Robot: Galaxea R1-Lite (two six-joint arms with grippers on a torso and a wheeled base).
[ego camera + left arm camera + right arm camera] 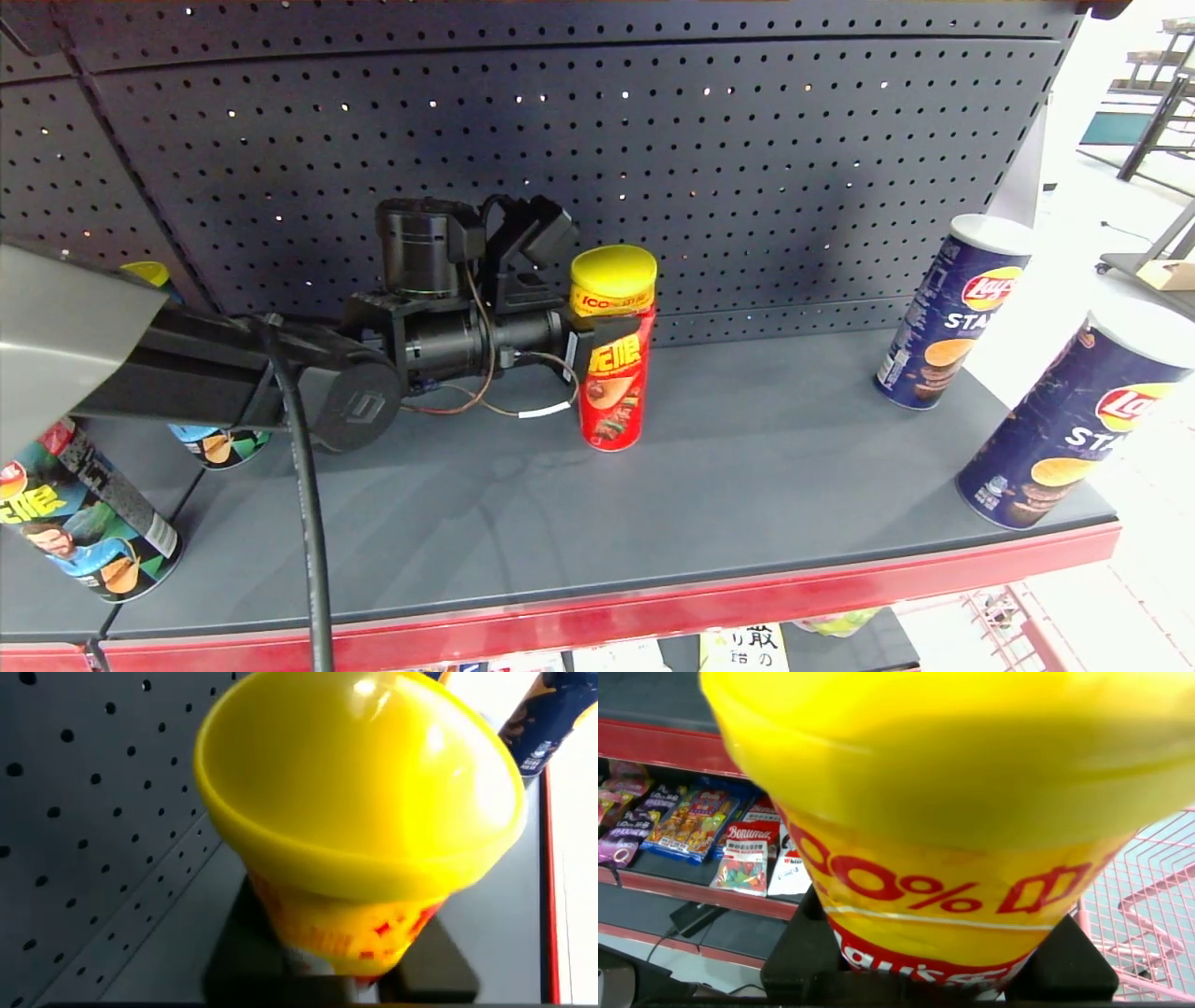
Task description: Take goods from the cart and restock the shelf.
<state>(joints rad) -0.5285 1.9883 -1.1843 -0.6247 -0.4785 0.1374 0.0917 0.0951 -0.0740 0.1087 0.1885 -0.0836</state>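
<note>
**Head view: both grippers holding yellow-lidded cans, one at the shelf**

Head view is showing the left gripper [597, 345] sitting level over the dark grey shelf board w/ red front lip [747, 485]. Its fingers are clamping the red cylindrical chip can w/ yellow plastic lid [611, 411] just under the lid. That can is standing upright approx mid-width of the board, closer to the back edge than the front lip, near the black perforated back panel [747, 159]. Its base is looking seated on the board.

Left wrist view is showing the same can [364, 784] from above, w/ black fingers [234, 961] pressing on both sides of its body.

Right wrist view is showing the right gripper [938, 980] gripping a second red-and-yellow chip can w/ yellow lid [943, 877], fingers [808, 952] closing on its body from both sides. The pink wire cart [1148, 924] and lower shelves w/ assorted snack packets [691, 826] are lying behind it. Can't tell if this can is over the cart or beside it.

Two navy cylindrical chip cans w/ white lids are standing at the board's right end, well apart from the red can: one [948, 313] toward the back right corner, the other [1064, 420] at the front right corner. On the neighbouring board at left, a black-and-teal chip can [84, 523] is standing at the front edge.
</note>
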